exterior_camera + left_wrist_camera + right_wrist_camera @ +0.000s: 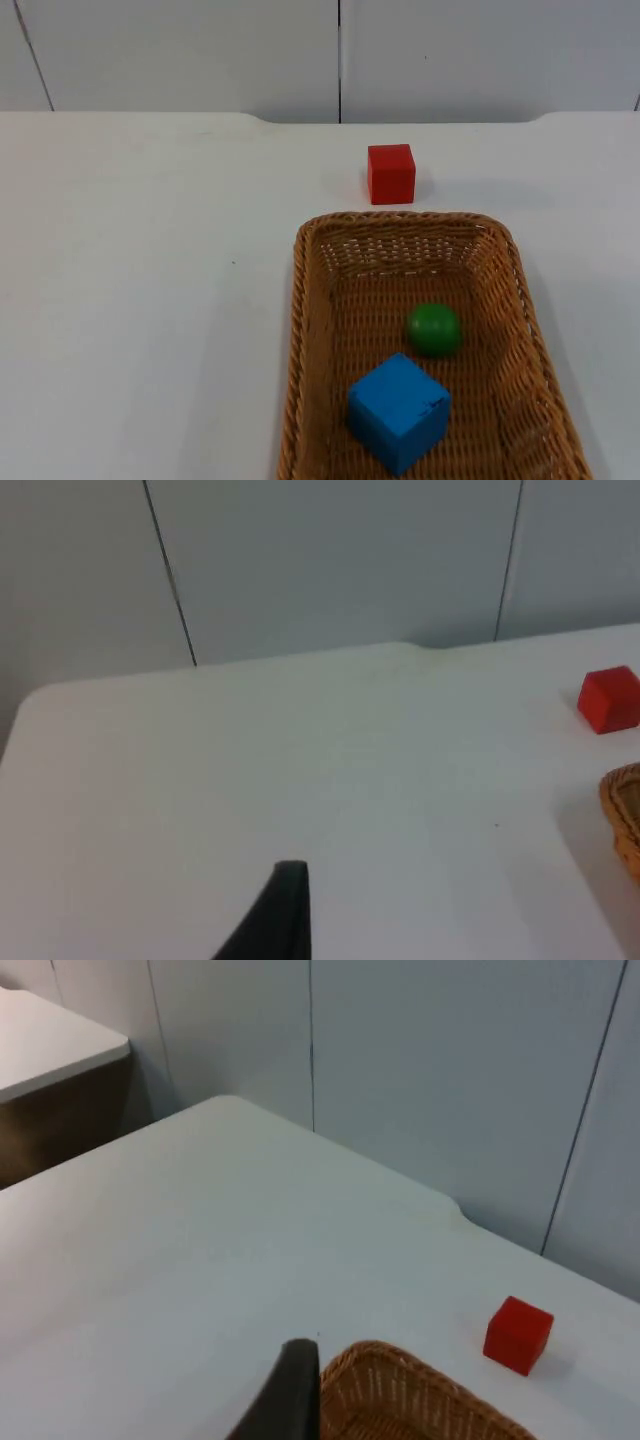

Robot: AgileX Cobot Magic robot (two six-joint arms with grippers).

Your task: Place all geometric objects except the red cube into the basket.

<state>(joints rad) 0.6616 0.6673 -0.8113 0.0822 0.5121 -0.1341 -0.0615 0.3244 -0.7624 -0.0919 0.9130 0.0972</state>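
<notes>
A wicker basket (305, 330) stands on the white table at the front right. Inside it lie a green ball (434, 329) and, nearer the front, a blue cube (398, 411). A red cube (391, 173) sits on the table just behind the basket's far rim. My left gripper (285, 915) hovers over bare table well left of the red cube (610, 699) and the basket's edge (625, 815). My right gripper (290, 1395) hangs above the basket's rim (400, 1390), with the red cube (518, 1334) beyond it. Nothing is seen held by either.
The grey partition wall (340, 55) closes off the table's far edge. Another white table top (50, 1045) stands off to the side in the right wrist view. Bare white table (140, 300) stretches left of the basket.
</notes>
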